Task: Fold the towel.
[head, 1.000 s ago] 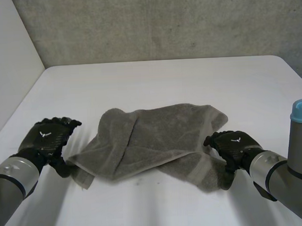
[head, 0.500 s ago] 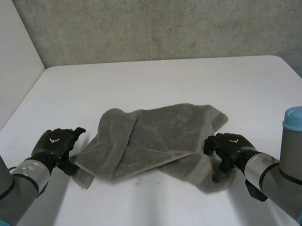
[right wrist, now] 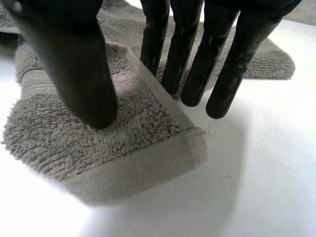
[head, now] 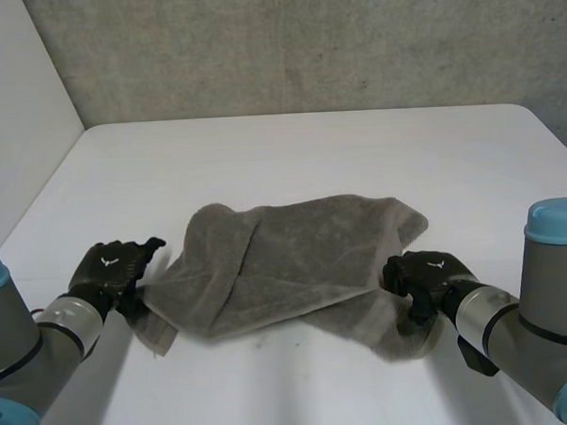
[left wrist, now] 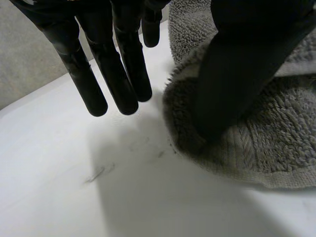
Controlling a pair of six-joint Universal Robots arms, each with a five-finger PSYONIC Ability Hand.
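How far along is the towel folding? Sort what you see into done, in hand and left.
Done: nothing neat; the towel lies rumpled on the table, one flap loosely turned over. In hand: the left robot hand rests its thumb on the near left corner, the right robot hand on the near right corner, fingers straight, no pinch. Left: grasp, lift and fold.

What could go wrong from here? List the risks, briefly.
1. The left robot hand has just its thumb on the towel corner, fingers straight above bare table: closing may miss the cloth.
2. The right robot hand presses a corner with its thumb, fingers beyond the edge, none beneath: lifting may drop it.
3. The towel lies rumpled in overlapping layers: the fold may come out crooked.
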